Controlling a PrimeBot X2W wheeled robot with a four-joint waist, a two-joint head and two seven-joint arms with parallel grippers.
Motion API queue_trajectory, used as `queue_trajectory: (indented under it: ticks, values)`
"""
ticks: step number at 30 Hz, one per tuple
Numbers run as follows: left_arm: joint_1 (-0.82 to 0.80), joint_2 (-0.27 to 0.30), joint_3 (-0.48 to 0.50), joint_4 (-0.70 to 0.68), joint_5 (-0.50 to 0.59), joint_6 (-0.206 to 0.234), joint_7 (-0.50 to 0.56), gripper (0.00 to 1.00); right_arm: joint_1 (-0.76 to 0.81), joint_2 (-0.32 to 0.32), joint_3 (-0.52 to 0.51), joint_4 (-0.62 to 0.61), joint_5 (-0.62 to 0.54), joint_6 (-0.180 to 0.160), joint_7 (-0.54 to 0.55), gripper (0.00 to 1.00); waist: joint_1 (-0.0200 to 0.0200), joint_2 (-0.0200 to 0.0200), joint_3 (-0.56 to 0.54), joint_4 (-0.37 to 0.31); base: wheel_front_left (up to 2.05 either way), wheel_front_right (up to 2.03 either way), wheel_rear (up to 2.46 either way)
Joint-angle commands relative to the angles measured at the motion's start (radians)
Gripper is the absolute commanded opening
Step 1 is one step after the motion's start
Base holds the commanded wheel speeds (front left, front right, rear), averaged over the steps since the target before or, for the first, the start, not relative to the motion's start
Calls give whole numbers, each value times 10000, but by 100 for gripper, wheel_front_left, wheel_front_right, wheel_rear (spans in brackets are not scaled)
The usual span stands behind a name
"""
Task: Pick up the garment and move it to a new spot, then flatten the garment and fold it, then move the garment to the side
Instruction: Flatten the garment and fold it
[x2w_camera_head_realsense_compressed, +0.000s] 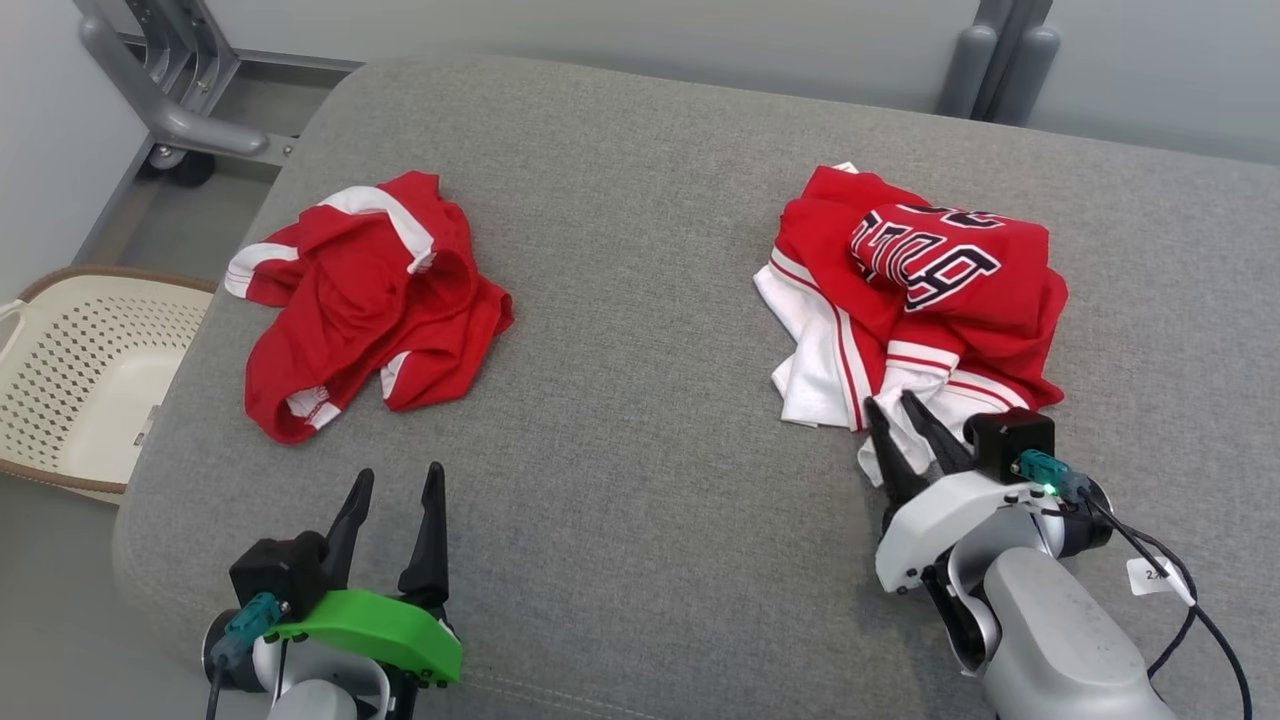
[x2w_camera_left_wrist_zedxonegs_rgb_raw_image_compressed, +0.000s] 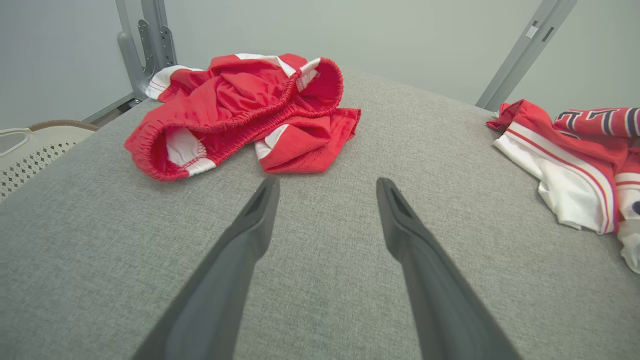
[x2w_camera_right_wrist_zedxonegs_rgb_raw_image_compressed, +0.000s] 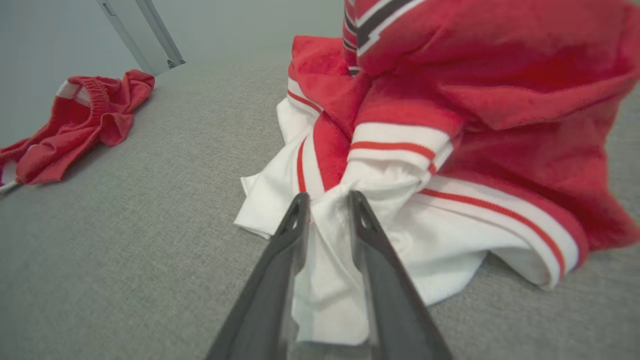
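Two garments lay apart on the grey surface (x2w_camera_head_realsense_compressed: 640, 200): the right jaws were closing around a white fold at the crumpled jersey's (x2w_camera_head_realsense_compressed: 930, 300) near edge, the left jaws gaped empty short of the red shorts (x2w_camera_head_realsense_compressed: 360, 300), so pick-up seemed begun, needing a clean lift next.

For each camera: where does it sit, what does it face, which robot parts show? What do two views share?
Head: above, looking down at pad, shorts, jersey; shows left gripper, right gripper.
Left wrist: low over the pad, facing the shorts; open fingers show.
Right wrist: low, facing the jersey; its fingers are closing around white cloth.
Shared: both wrist views show shorts and jersey.
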Motion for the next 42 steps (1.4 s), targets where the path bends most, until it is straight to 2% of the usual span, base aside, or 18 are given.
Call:
queue_trajectory:
  ticks: [1,5,9,15,22,26,30,33,34,35,38,42]
  values:
    - [51,29,26,6,-71,-29,5,100,-42,-48,-54,77,-91,-13,-2,0,0,0,-12,-16,0,0,0]
    - [157,27,9,73,-178,-30,4,100,-21,-32,-248,123,-190,-14,-2,0,0,0,-33,-185,0,0,0]
    - [137,-8,-48,66,-243,-30,4,100,14,-31,-521,-430,-137,-14,-3,0,0,0,-36,-445,0,0,0]
    - [192,-28,-48,-3,-340,-31,4,100,-363,-51,-1138,-2508,239,-14,-7,0,0,0,-164,-1067,0,0,0]
    - [99,-31,-170,86,-385,-31,4,100,-880,-641,-2517,-4268,325,-14,-13,0,0,0,-356,-1962,0,0,0]
    - [145,-62,-264,161,-487,-31,4,100,-726,-1066,-3317,-4391,225,-14,-13,0,0,0,-438,-2375,0,0,0]
    - [176,-89,-431,219,-552,-31,4,100,-424,-1512,-4082,-3974,38,-12,-14,0,0,0,-449,-2615,0,0,0]
    - [135,-100,-554,241,-580,-32,4,100,-112,-1678,-4273,-3383,-222,-12,-13,0,0,0,-426,-2716,0,0,0]
    - [104,-103,-593,252,-572,-32,4,100,2,-1760,-4244,-3064,-377,-10,-14,24,0,0,-413,-2736,0,0,0]
    - [75,-104,-601,260,-578,-30,4,100,79,-1781,-4235,-2695,-389,-10,-13,100,0,0,-400,-2755,0,0,0]
    - [-23,-108,-683,287,-557,-30,4,100,58,-1803,-4355,-2233,-565,-10,-14,100,0,0,-335,-2797,0,0,0]
    - [-68,-110,-765,308,-521,-30,4,100,329,-1449,-4239,-2199,-753,-9,-13,100,0,0,-266,-2830,0,0,0]
